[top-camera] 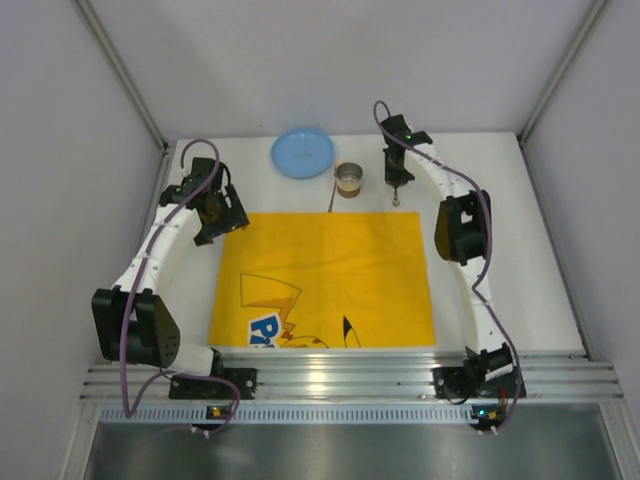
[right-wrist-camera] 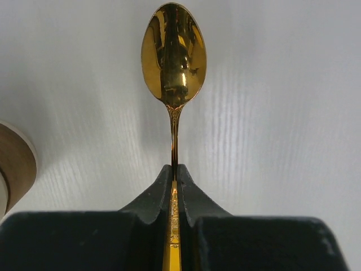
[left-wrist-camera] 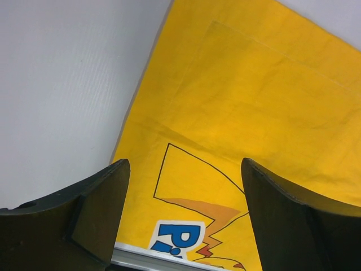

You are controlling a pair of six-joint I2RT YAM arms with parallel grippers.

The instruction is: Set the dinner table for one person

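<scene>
Pale grey panels wall the white dinner table (top-camera: 520, 260) on three sides, and a ribbed rail (top-camera: 350, 375) runs along its near edge. The right gripper (top-camera: 397, 182) has its jaws pinched tight on the handle of a gold spoon (right-wrist-camera: 174, 56), whose bowl points out over bare white top just right of a brown cup (top-camera: 349, 180). A blue plate (top-camera: 302, 152) lies by the far wall. The left gripper (left-wrist-camera: 185, 169) has its jaws wide apart, holding nothing, above the far-left corner of the yellow mat (top-camera: 330, 280). A white strip separates the mat's edge from the left wall.
</scene>
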